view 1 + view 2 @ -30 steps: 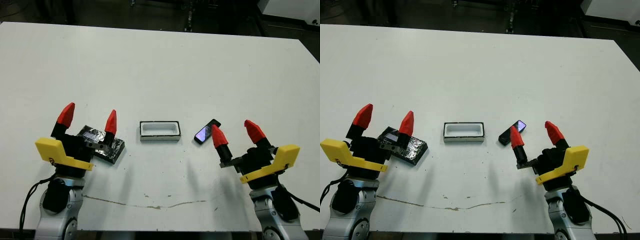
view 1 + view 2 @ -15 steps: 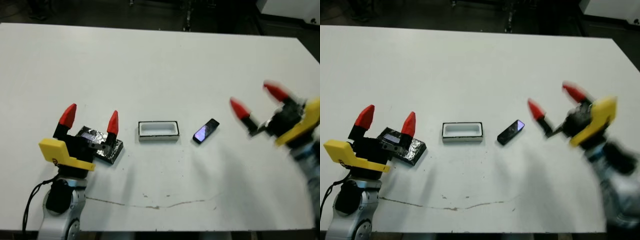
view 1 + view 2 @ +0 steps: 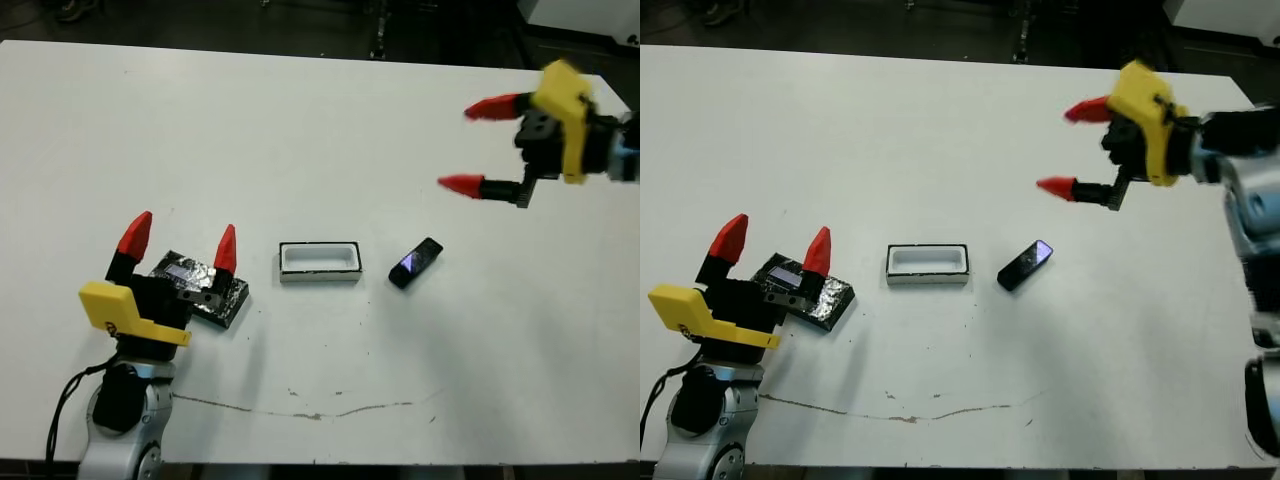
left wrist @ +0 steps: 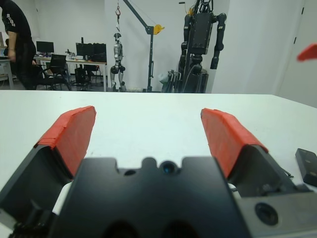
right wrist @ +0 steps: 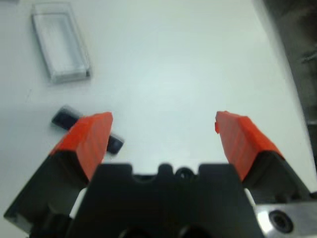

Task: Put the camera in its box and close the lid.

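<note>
The right gripper (image 3: 478, 145) has swung up and away from its low post near the table's near right edge; it now hangs high over the far right of the table (image 3: 300, 130), fingers spread wide and holding nothing, turned to point leftward. The camera (image 3: 415, 263) lies where it was, flat on the table just right of the box (image 3: 319, 262), apart from it and untouched. The left gripper (image 3: 178, 250) has barely shifted, fingers apart, poised over the lid (image 3: 200, 288) at the near left. Nothing is packed yet; the lift looks like the start of a reach down onto the camera.
</note>
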You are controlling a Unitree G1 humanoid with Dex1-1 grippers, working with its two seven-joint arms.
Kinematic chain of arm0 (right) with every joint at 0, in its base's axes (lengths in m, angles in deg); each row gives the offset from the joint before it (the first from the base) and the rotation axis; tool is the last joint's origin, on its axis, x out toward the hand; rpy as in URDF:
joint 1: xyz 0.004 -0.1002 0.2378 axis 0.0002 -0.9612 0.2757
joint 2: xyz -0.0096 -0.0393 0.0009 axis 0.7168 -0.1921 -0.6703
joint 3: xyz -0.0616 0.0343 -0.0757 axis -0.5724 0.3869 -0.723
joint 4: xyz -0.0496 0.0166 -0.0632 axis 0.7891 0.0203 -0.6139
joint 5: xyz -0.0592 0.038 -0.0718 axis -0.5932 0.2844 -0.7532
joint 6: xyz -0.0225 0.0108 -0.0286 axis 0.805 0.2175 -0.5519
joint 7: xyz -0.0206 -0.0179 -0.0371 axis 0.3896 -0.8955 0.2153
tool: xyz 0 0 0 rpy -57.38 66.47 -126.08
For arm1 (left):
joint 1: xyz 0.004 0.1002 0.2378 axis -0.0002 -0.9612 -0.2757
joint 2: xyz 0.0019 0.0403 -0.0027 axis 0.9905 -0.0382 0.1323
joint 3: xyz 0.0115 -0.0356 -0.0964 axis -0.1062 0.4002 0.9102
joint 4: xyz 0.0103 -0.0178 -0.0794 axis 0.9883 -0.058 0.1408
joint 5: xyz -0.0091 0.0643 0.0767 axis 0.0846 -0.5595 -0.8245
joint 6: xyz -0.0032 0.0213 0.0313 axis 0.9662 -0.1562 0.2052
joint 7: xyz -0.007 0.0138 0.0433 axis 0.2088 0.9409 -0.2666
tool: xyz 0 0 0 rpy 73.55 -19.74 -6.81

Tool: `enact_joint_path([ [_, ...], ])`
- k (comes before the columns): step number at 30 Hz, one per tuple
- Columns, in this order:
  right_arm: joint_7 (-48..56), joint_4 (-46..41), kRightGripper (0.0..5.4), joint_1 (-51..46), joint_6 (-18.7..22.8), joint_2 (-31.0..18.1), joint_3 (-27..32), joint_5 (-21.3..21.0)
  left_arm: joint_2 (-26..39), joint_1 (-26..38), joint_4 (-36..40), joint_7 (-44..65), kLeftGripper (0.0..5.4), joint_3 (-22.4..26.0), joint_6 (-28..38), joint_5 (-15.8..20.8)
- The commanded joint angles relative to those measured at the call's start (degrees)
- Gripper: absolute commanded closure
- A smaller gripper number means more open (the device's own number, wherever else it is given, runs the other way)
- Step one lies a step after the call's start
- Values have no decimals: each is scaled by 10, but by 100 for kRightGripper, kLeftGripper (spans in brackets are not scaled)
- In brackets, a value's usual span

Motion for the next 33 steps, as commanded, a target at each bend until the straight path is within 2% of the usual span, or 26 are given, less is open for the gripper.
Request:
enact_joint_path([
  [1,52,37,1,30,-70,13,-44,-47,3,-7,6,-4,0,-1,-7,-5],
  [4,82,53,29,46,-128,27,-74,-85,2,-8,8,-4,0,-1,-8,-4],
  [5,93,62,38,50,-141,34,-81,-94,1,-8,8,-5,0,-2,-8,-4],
  [8,124,88,22,60,-170,51,-98,-112,0,-10,8,-5,0,-2,-9,-1],
  [12,135,81,53,70,-213,59,-136,-173,-2,-11,7,-6,0,-4,-6,-4],
  [14,141,78,44,71,-211,65,-146,-193,-3,-12,5,-5,0,-4,-5,-3],
  [15,143,76,59,68,-204,69,-149,-200,-3,-12,3,-4,0,-5,-2,-4],
  [16,140,75,39,61,-205,72,-148,-203,-3,-12,1,-4,0,-5,-1,-5],
  [21,134,82,5,39,-216,88,-146,-204,-2,-11,-4,-5,0,-6,8,-14],
  [28,131,74,89,30,-219,95,-147,-214,-6,-11,2,-6,0,-8,-1,-7],
  [29,130,80,79,30,-220,97,-148,-216,-7,-10,2,-7,0,-8,-4,-6],
  [31,127,90,104,28,-221,102,-148,-219,-7,-9,2,-9,0,-9,-4,-7],
  [33,126,94,105,27,-219,106,-149,-223,-6,-8,1,-9,0,-10,-4,-8],
])
